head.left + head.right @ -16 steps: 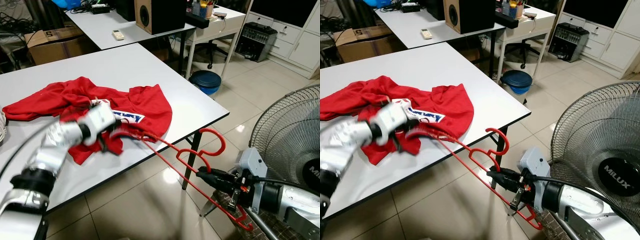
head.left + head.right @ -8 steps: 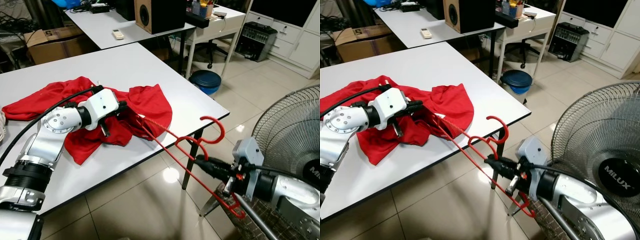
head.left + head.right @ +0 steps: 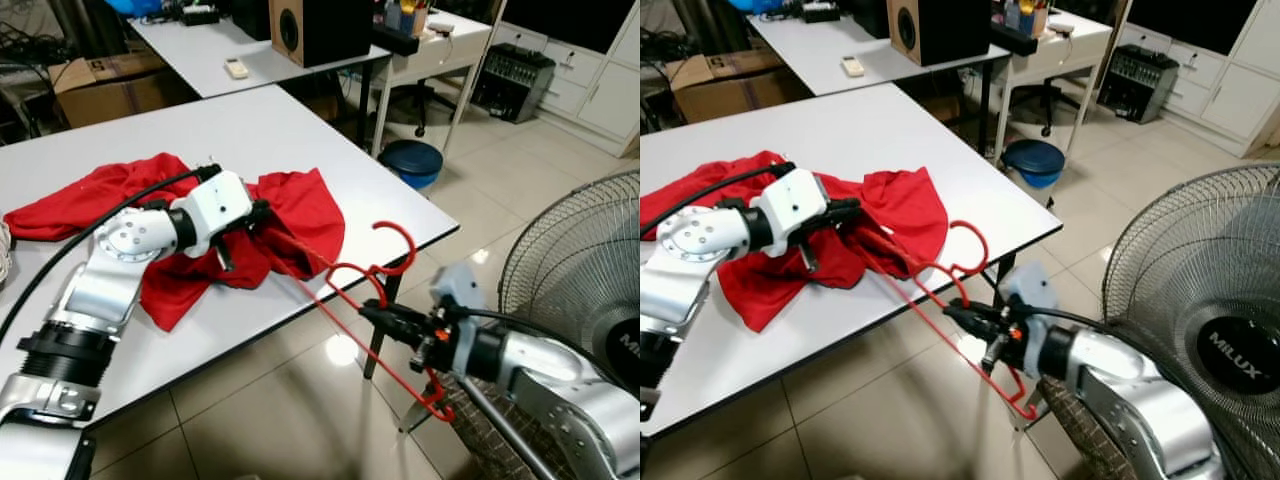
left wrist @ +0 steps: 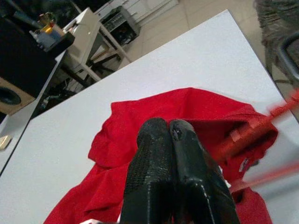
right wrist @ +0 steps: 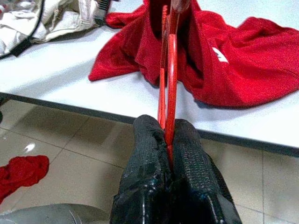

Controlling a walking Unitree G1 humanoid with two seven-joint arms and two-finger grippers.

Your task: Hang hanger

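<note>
A red shirt [image 3: 300, 205] lies crumpled on the white table [image 3: 250, 130]. My left gripper [image 3: 258, 214] sits at the shirt's middle fold with its fingers [image 4: 161, 154] pressed together, shut on the fabric. A red plastic hanger [image 3: 350, 285] slants from the shirt out past the table's front corner, hook [image 3: 398, 243] upward. My right gripper [image 3: 376, 316] is shut on the hanger's bar just off the table edge. In the right wrist view the hanger [image 5: 167, 70] runs from between the fingers [image 5: 149, 154] into the shirt [image 5: 243, 60].
A large standing fan [image 3: 585, 290] is close behind my right arm. Beyond the table's corner are a blue bin [image 3: 412, 162] on the tiled floor, a second table with a speaker [image 3: 318, 28] and a remote [image 3: 237, 68], and a cardboard box [image 3: 110, 85].
My right gripper has carried the hanger left toward the table, its arm going further into the shirt. My left gripper has lifted the shirt, hiding most of its white print.
</note>
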